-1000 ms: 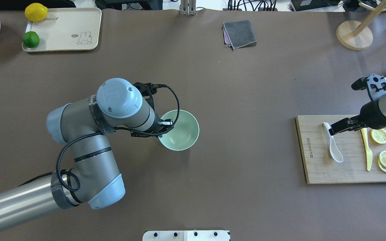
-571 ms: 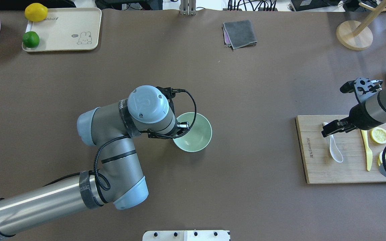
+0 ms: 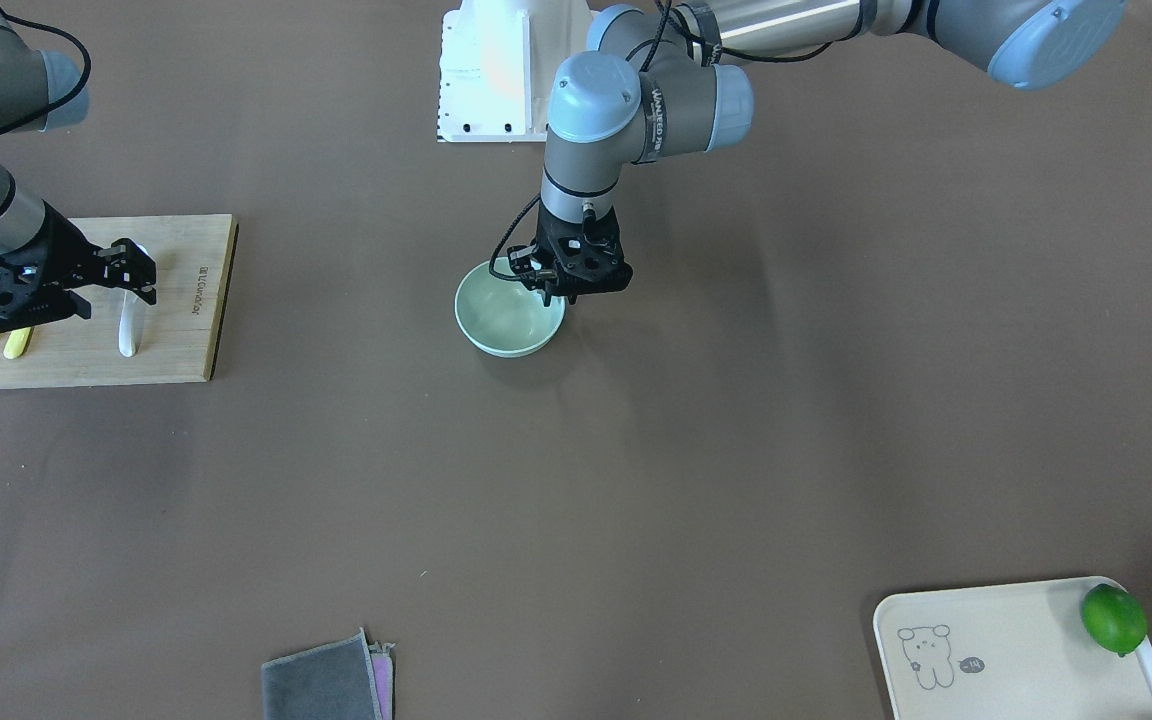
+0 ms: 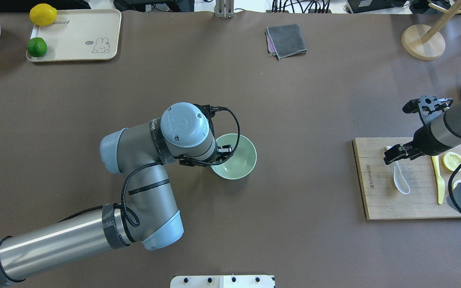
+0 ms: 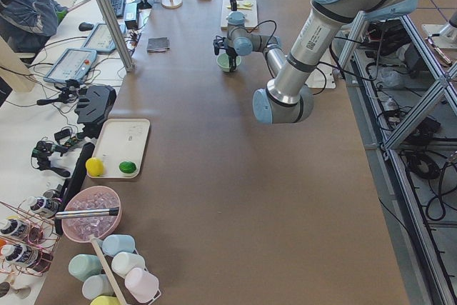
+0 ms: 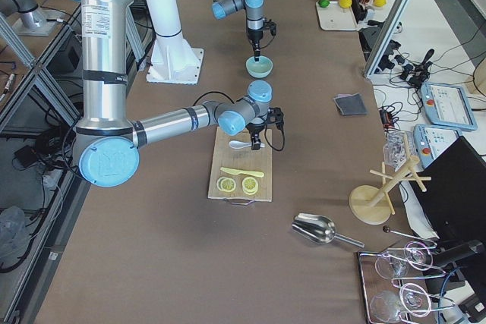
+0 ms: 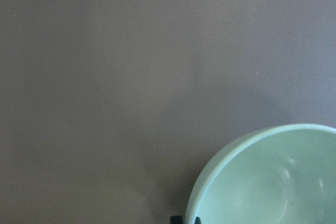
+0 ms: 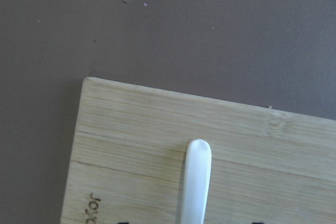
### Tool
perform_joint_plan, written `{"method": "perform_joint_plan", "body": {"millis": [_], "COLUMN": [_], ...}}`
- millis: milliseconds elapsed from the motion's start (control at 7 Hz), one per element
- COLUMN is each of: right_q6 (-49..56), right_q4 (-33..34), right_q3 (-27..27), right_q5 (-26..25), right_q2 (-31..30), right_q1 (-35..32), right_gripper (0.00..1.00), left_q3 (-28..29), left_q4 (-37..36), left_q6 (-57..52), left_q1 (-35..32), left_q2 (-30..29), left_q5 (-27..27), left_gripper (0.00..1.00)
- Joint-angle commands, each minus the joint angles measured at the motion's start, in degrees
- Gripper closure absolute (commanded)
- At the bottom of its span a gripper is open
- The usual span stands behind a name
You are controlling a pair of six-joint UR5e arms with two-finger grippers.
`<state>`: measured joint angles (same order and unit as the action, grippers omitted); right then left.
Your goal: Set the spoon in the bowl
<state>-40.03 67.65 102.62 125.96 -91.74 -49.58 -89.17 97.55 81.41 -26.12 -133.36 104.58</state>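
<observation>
The pale mint-green bowl [image 4: 236, 158] stands on the brown table near the middle and also shows in the front view [image 3: 506, 312]. My left gripper [image 4: 219, 154] is opening on the bowl's rim on its left side; the left wrist view shows the rim [image 7: 220, 166] at the fingertips. The white spoon [image 4: 401, 184] lies on the wooden cutting board [image 4: 378, 200] at the right. My right gripper [image 4: 393, 154] hovers open over the spoon's handle end, fingers either side of the handle [image 8: 197, 182].
A yellow plastic knife [image 4: 439, 184] and lemon slices [image 4: 453, 161] lie on the board beside the spoon. A grey cloth [image 4: 286, 40] lies at the back. A cream tray [image 4: 78, 28] with a lime and a lemon is back left; a wooden stand [image 4: 422, 42] back right.
My left arm has slid to the right and the bowl has moved with it. My right gripper has lowered over the spoon's handle.
</observation>
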Motion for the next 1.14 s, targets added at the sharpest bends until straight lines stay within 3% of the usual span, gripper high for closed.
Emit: {"method": "perform_joint_plan", "body": {"millis": [0,143,429,571,714,1000], "right_q6": [-0.57,-1.18,-1.28,-1.28,-1.28,-1.36], "right_q4": [0.02,0.02,-0.06,0.02,-0.06,-0.06], "right_q3": [-1.28,-1.54,-2.25,-2.25,-1.99,-0.85], "right_q5": [0.07,0.07,0.07,0.07,0.42,0.77], "right_q2": [0.60,0.77,1.04,1.04,1.04,1.13], "right_q1": [0.27,0.45,0.63,0.63,0.63,0.63], "right_gripper": [0.29,0.31,0.54,0.89,1.00,1.00], "left_q3": [-2.40,-3.63,-4.70,-4.79,-6.01,-12.31], "left_q4": [-0.70,-2.18,-3.07,-3.07,-3.07,-3.07], "left_q6": [-0.02,-0.02,-0.02,-0.02,-0.28,-1.59], "left_q1": [-0.25,-0.43,-0.51,-0.78,-1.48,-3.75], "left_q2": [0.29,0.55,0.56,0.64,1.77,8.08], "left_q5": [0.10,0.18,0.19,0.19,0.27,0.80], "left_gripper": [0.02,0.02,0.02,0.02,0.02,0.02]}}
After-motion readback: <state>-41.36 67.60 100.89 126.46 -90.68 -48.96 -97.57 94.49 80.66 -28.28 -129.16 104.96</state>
